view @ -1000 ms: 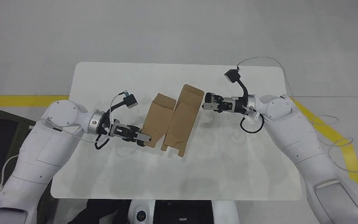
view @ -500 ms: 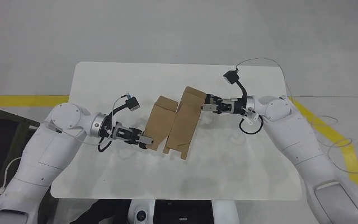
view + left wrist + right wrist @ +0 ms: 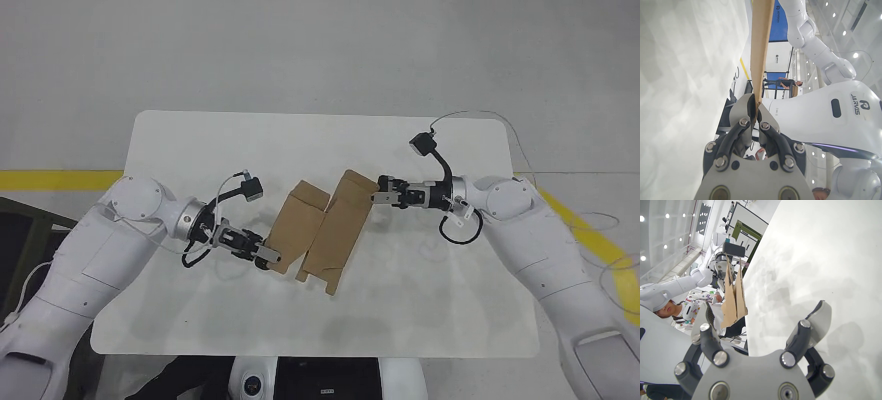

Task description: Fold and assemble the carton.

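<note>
Robotics lab hall, white table, yellow floor line; high ceiling spotlights

So it's a plain white table, rectangular top with rounded corners and a smooth matte surface, standing on a grey floor with a yellow stripe. A brown cardboard carton is over the middle. Honestly can't tell if its lower edge touches the top.
</note>
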You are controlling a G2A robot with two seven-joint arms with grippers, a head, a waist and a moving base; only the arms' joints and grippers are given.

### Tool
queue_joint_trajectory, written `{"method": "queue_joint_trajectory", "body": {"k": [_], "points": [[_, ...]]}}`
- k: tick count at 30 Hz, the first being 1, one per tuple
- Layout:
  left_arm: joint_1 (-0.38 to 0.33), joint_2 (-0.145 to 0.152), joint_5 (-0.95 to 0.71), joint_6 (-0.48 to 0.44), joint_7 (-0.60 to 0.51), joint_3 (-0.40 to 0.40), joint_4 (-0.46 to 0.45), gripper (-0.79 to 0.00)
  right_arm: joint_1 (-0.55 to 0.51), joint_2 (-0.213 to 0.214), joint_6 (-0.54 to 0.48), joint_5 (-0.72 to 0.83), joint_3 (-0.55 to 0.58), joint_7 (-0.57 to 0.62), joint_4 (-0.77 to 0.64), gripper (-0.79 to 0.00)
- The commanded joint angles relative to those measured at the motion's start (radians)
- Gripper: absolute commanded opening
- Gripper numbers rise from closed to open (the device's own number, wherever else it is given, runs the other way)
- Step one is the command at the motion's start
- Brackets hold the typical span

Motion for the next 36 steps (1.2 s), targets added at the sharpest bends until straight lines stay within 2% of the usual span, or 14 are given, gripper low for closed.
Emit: {"method": "queue_joint_trajectory", "body": {"k": [1, 9, 10, 12, 13, 15, 17, 18, 25, 32, 33, 34, 35, 36], "points": [[-0.028, 0.002, 0.001, 0.0, 0.0, 0.039, 0.001, -0.785, 0.003, 0.006, -0.011, 0.001, -0.01, -0.011, 0.0, 0.0], [-0.129, 0.007, -0.04, 0.0, 0.0, 0.165, 0.04, -0.785, 0.019, 0.035, -0.044, 0.055, -0.088, -0.044, -0.03, 0.0], [-0.137, 0.007, -0.044, 0.0, 0.0, 0.175, 0.046, -0.785, 0.019, 0.039, -0.049, 0.069, -0.1, -0.049, -0.039, -0.022], [-0.15, 0.006, -0.05, 0.0, 0.0, 0.193, 0.053, -0.785, 0.021, 0.048, -0.053, 0.092, -0.122, -0.053, -0.054, -0.351], [-0.156, 0.006, -0.052, 0.0, 0.0, 0.201, 0.056, -0.785, 0.021, 0.053, -0.052, 0.105, -0.133, -0.052, -0.06, -0.437], [-0.164, 0.006, -0.059, 0.0, 0.0, 0.214, 0.062, -0.785, 0.022, 0.063, -0.052, 0.131, -0.154, -0.051, -0.076, -0.523], [-0.17, 0.007, -0.063, -0.001, 0.001, 0.225, 0.064, -0.785, 0.027, 0.073, -0.045, 0.149, -0.176, -0.045, -0.096, -0.68], [-0.173, 0.007, -0.066, -0.002, 0.002, 0.229, 0.065, -0.785, 0.029, 0.078, -0.044, 0.16, -0.186, -0.043, -0.104, -0.72], [-0.19, 0.013, -0.078, -0.012, 0.012, 0.25, 0.069, -0.785, 0.05, 0.111, -0.05, 0.192, -0.245, -0.049, -0.104, -0.782], [-0.2, 0.024, -0.085, -0.023, 0.022, 0.257, 0.058, -0.785, 0.074, 0.127, -0.07, 0.237, -0.297, -0.07, -0.082, -0.785], [-0.2, 0.026, -0.087, -0.026, 0.026, 0.257, 0.057, -0.588, 0.076, 0.128, -0.072, 0.247, -0.301, -0.072, -0.076, -0.785], [-0.201, 0.028, -0.088, -0.033, 0.032, 0.256, 0.056, -0.132, 0.077, 0.13, -0.076, 0.261, -0.305, -0.075, -0.07, -0.785], [-0.2, 0.031, -0.094, -0.041, 0.041, 0.252, 0.062, 0.0, 0.079, 0.13, -0.075, 0.271, -0.308, -0.075, -0.062, -0.785], [-0.198, 0.033, -0.105, -0.05, 0.05, 0.247, 0.073, 0.0, 0.082, 0.131, -0.074, 0.278, -0.311, -0.073, -0.053, -0.785]]}}
